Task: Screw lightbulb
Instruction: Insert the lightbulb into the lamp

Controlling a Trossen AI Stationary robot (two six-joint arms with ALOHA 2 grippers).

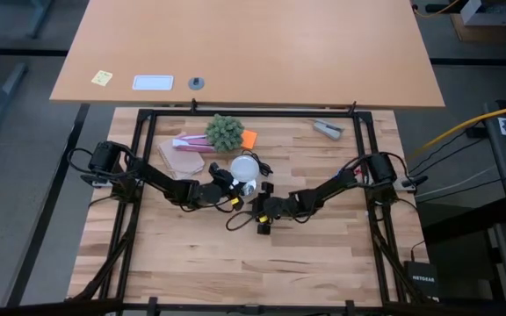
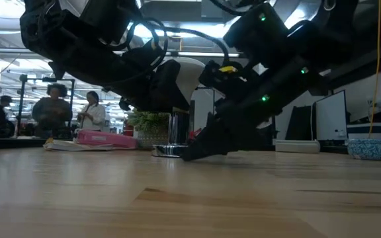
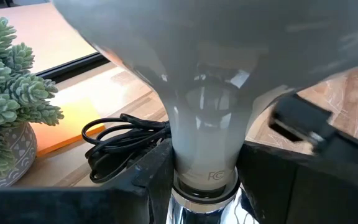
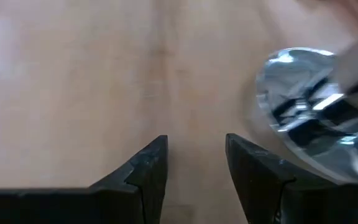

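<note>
The frosted white lightbulb (image 1: 243, 167) stands mid-table. Behind it crowd a black coiled cord (image 1: 262, 164), a green spiky plant in a pot (image 1: 225, 131) and an orange flat card (image 1: 249, 138). In front of it lies bare wooden table (image 1: 235, 263).

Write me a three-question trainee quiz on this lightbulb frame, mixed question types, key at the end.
1. True or false: the left pincer grips the lightbulb at its narrow neck.
2. The right pincer is: A) gripping the bulb; B) open, holding nothing; C) out of every view.
3. Short answer: in the high view, what green thing stands on the table just beyond the bulb?

Key: 1 true. 2 B. 3 the potted plant.
</note>
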